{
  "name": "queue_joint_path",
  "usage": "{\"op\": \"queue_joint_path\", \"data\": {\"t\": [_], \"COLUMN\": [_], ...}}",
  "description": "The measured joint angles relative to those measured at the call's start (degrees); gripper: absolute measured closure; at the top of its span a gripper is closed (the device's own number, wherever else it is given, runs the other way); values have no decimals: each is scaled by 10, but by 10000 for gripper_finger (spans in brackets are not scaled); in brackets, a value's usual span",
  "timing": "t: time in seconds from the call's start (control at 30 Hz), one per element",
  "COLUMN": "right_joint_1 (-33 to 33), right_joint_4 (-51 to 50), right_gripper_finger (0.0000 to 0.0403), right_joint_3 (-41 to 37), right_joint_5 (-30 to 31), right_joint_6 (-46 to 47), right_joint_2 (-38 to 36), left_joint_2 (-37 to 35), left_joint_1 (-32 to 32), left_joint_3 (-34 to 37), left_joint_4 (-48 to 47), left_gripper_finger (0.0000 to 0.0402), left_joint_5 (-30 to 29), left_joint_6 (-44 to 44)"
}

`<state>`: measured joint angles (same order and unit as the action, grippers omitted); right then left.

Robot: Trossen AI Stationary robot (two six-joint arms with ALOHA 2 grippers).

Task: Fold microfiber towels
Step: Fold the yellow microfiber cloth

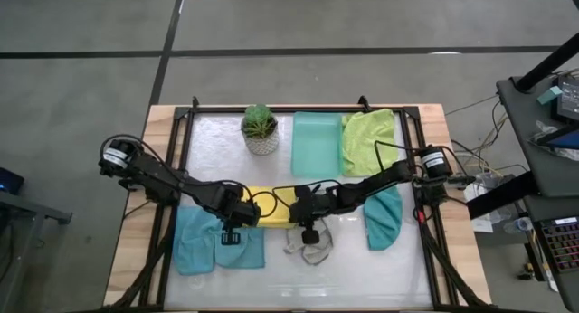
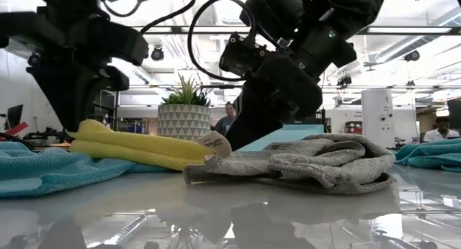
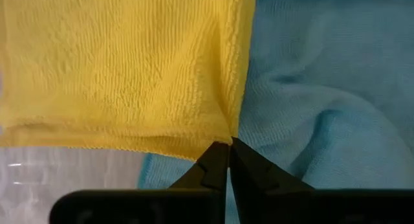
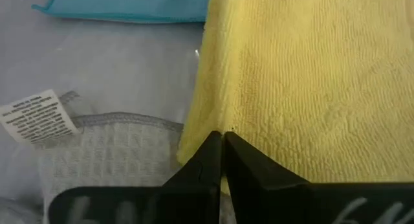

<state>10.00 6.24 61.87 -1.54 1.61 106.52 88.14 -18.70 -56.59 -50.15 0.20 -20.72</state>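
Note:
The yellow towel (image 1: 271, 204) lies at the table's middle, between my two grippers. In the low view the yellow towel (image 2: 137, 148) shows as doubled layers, its left end resting on the light blue towel (image 1: 213, 242). My left gripper (image 3: 229, 145) is shut on its near left corner, and my right gripper (image 4: 222, 136) is shut on its near right edge. A crumpled pale grey towel (image 1: 308, 245) lies just in front of it. The teal towel (image 1: 384, 218) lies to the right, and the lime green towel (image 1: 369, 139) at the far right. My left gripper pinches the yellow towel's corner (image 3: 223, 134) between its two fingertips, coming from above and pointing down. The towel lies flat there, over the light blue towel (image 3: 323, 101). My right gripper pinches the yellow towel's edge (image 4: 210, 123), beside the grey towel (image 4: 110, 149), slanting down from the table's right. The towel rests on the table.
A mint-green tray (image 1: 317, 143) and a potted plant (image 1: 261, 128) stand at the far side. The grey towel's white label (image 4: 35, 117) lies close to my right gripper. A metal frame (image 1: 181, 141) runs round the tabletop.

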Motion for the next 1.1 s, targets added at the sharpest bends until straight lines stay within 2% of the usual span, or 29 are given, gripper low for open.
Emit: {"op": "queue_joint_path", "data": {"t": [0.33, 0.63, 0.73, 0.93, 1.1], "right_joint_1": [0, 0, 0, -1, -4], "right_joint_4": [-32, -56, -75, -68, -9], "right_gripper_finger": [389, 326, 305, 288, 312], "right_joint_3": [20, 30, 33, 32, 24], "right_joint_5": [-1, -2, -2, 0, 1], "right_joint_6": [-2, -5, -1, -7, -2], "right_joint_2": [0, -10, -23, -42, -34], "left_joint_2": [-1, -43, -69, -107, -102], "left_joint_1": [-2, -1, -1, -1, 0], "left_joint_3": [17, 12, 7, 22, 68], "left_joint_4": [-5, -36, -29, 52, 175], "left_gripper_finger": [393, 305, 290, 304, 340], "left_joint_5": [18, 18, 9, -80, -118], "left_joint_6": [-14, -7, 1, 20, 46]}}
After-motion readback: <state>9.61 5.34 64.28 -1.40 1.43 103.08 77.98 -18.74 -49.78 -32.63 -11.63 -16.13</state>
